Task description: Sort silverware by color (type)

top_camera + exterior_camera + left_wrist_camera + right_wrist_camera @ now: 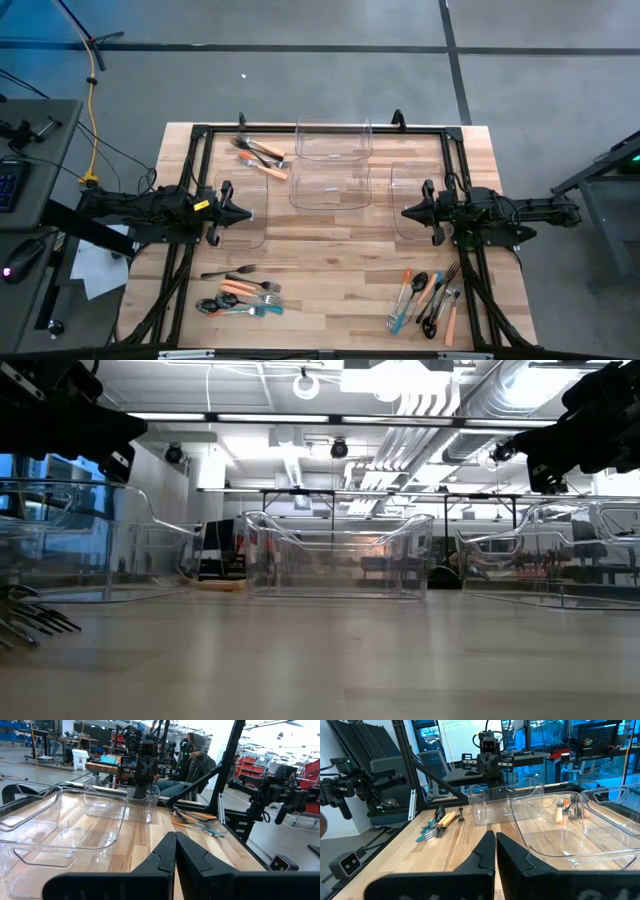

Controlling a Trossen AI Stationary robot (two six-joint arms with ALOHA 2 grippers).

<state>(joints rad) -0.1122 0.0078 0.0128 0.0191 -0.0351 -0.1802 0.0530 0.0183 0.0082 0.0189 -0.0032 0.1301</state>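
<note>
Wooden planks make up the desk [330, 260], which stands on a grey workshop floor with a dark frame around its edges. Both arms wait at mid-desk, facing each other. The left jaws [243, 213] are clenched on nothing, their tips pressed together over a clear bin [262, 232]. The right jaws [408, 212] are likewise clenched and empty, tips meeting over another clear bin [396, 200]. Between the two sets of jaws sit two more clear bins [333, 165], one behind the other.

The silverware lies in three heaps. One heap [243, 293], with orange, teal and black handles, lies on the near side of the left jaws, well apart from them. A second heap [428, 298] lies on the near side of the right jaws. A third, smaller heap [260, 155] with orange handles lies beyond the left jaws, just beside the far bin. A seated person [192, 762] shows in the room beyond the desk.
</note>
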